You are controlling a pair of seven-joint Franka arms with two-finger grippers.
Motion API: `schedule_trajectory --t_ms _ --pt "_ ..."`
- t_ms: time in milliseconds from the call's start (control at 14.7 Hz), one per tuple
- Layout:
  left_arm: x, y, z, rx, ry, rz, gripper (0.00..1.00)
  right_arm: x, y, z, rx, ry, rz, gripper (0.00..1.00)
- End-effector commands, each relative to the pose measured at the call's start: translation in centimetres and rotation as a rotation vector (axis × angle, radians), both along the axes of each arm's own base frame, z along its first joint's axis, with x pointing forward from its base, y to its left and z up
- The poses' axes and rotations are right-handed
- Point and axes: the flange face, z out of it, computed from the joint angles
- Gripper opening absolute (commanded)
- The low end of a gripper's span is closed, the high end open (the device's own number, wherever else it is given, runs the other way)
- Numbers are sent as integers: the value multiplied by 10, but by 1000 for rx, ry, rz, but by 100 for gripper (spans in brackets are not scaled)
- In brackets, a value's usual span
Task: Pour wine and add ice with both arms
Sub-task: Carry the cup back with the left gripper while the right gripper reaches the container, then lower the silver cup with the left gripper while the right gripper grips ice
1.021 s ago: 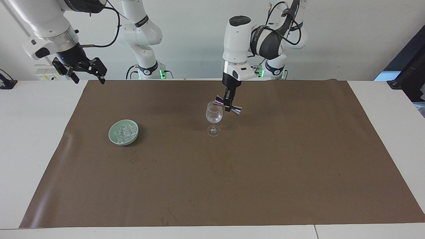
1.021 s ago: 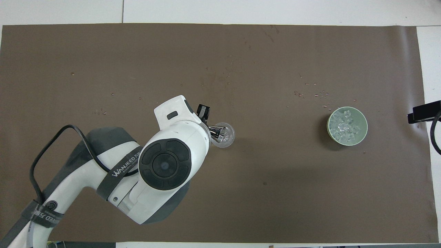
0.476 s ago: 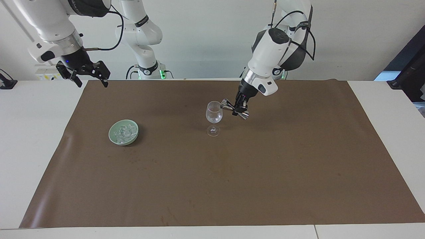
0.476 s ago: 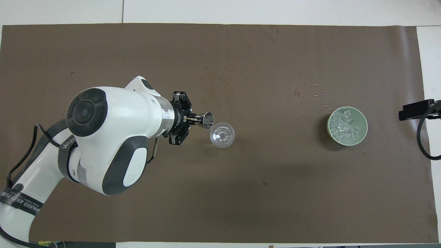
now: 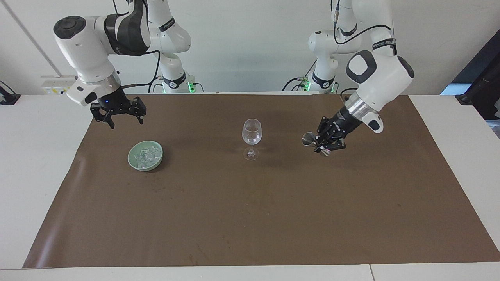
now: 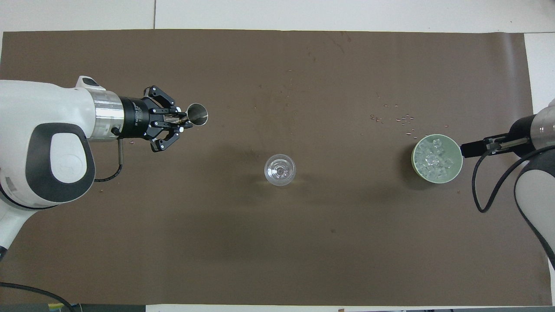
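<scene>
A clear wine glass (image 5: pixel 252 134) (image 6: pixel 280 170) stands upright mid-mat; I cannot tell whether it holds wine. My left gripper (image 5: pixel 319 145) (image 6: pixel 184 121) is shut on a small steel jigger (image 5: pixel 308 139) (image 6: pixel 197 114), which it holds tilted above the mat, well away from the glass toward the left arm's end. The ice (image 5: pixel 146 157) (image 6: pixel 433 161) is heaped in a pale green bowl (image 5: pixel 129 158) (image 6: pixel 414 161) toward the right arm's end. My right gripper (image 5: pixel 125 123) (image 6: pixel 467 150) hangs open and empty over the mat just beside the bowl.
A brown mat (image 5: pixel 250 218) (image 6: pixel 277 251) covers most of the white table (image 5: pixel 39 175). Small droplets or crumbs (image 6: pixel 401 119) dot the mat a little farther from the robots than the bowl.
The left gripper swung the jigger away from the glass's rim toward the left arm's end of the table. The right gripper came down and moved in beside the bowl.
</scene>
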Motion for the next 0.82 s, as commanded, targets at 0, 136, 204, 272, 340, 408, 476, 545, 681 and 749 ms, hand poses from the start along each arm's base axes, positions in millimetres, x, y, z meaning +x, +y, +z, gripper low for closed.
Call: schedule_trajectory --t_ms 0,136,204,272,340,408,476,545,681,749 --pt "17 46 -23 -50 1 69 0 7 -2 -40 57 -7 111 100" --pt "27 91 -41 -51 2 106 0 5 -1 -63 46 -56 134 100" --pt "30 116 -49 -63 7 132 0 6 0 -71 42 -66 138 100" --pt "30 129 -52 -80 0 145 0 9 -1 -81 42 -60 138 100" --pt "31 133 -56 -87 -2 149 0 11 -1 -87 41 -57 136 100" --pt "33 138 -62 -97 5 166 0 13 -2 -95 40 -59 136 98" --pt "35 148 -66 -122 13 198 0 9 -3 -103 37 -61 133 96" --pt "37 154 -66 -134 7 213 0 7 -4 -112 34 -61 134 94" --pt "36 174 -69 -147 17 230 0 3 -7 -126 27 -75 147 83" --pt "35 175 -71 -148 9 215 0 0 -6 -136 28 -63 148 75"
